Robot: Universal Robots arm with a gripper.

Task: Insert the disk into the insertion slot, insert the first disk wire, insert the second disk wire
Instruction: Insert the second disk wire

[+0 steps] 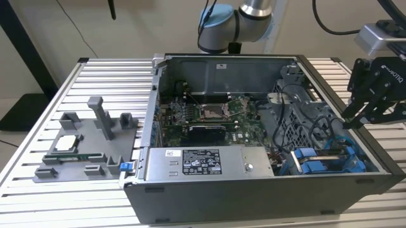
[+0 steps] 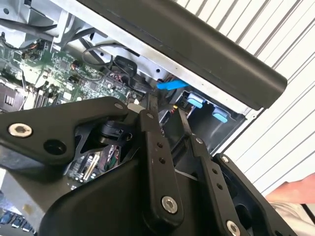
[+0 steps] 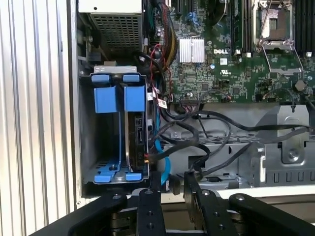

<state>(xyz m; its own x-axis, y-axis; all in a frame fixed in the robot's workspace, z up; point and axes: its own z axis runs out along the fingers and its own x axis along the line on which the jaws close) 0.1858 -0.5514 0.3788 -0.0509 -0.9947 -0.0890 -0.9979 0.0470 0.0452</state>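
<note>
Gripper at the case rim, disk already in the slot.
The gripper (image 1: 352, 122) hangs over the case (image 1: 254, 194) wall at the exterior view's right, fingers a little apart, holding nothing. The disk (image 3: 136, 137) stands on edge inside the slot (image 3: 87, 142), beside black cables (image 3: 197, 142).
</note>
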